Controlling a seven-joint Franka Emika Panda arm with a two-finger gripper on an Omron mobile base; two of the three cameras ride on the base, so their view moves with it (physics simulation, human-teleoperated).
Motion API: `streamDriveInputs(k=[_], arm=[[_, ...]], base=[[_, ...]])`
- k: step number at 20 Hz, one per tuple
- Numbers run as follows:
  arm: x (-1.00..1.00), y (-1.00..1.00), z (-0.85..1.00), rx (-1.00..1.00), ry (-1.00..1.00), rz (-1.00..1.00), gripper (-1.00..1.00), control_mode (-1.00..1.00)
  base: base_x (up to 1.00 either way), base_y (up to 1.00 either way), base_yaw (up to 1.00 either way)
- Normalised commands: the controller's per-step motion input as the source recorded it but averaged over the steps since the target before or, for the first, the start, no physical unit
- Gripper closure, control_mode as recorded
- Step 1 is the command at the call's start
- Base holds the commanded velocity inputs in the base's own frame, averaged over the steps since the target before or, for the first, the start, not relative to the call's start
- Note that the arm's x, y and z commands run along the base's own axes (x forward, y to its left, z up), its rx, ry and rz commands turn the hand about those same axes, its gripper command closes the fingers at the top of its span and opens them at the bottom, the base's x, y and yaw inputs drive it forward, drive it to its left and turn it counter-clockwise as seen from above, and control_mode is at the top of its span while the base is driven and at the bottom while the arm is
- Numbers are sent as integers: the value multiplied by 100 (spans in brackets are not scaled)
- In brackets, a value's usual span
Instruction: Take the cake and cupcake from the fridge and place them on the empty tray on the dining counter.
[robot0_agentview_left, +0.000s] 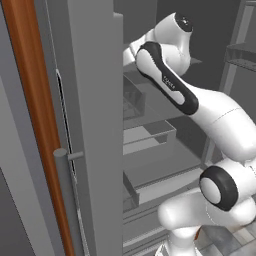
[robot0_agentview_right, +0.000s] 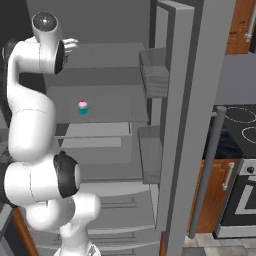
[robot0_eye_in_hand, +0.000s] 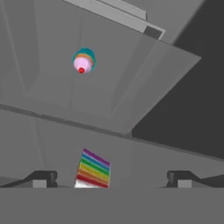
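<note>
Two grey doors of the fridge (robot0_agentview_right: 180, 100) stand swung open, and in the right base view we see one filling the right-centre of the frame, with door bins on its inner face and a long vertical handle at its right edge. In the left base view the other door takes up the left half of the frame, with shelves and drawers showing behind it at centre.

The white arm (robot0_agentview_left: 210, 120) climbs from the lower right of the left base view and reaches up into the fridge towards the upper centre of the frame. In the right base view it rises along the left edge, its wrist at the upper left against an upper shelf.

In the hand view, the gripper (robot0_eye_in_hand: 111, 179) sits at the bottom of the frame with its two dark tips set wide apart and nothing between them touching them.

The cake (robot0_eye_in_hand: 94, 169) stands low and centre in the hand view, between the two tips but clear of both, its rainbow-striped side facing us.

The cupcake (robot0_agentview_right: 83, 106) rests on a middle shelf, left of centre in the right base view. In the hand view it appears at the upper left, well apart from the cake, on a different shelf surface.
</note>
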Motion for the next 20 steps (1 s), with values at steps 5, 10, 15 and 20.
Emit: streamDriveInputs(k=[5,10,15,20], arm=[[40,5,-6,0,6,3,-100,-100],[33,19,-3,0,6,3,-100,-100],[38,25,0,0,5,3,-100,-100],[39,10,-1,0,6,2,-100,-100]], base=[[0,0,0],[0,0,0],[0,0,0],[0,0,0]])
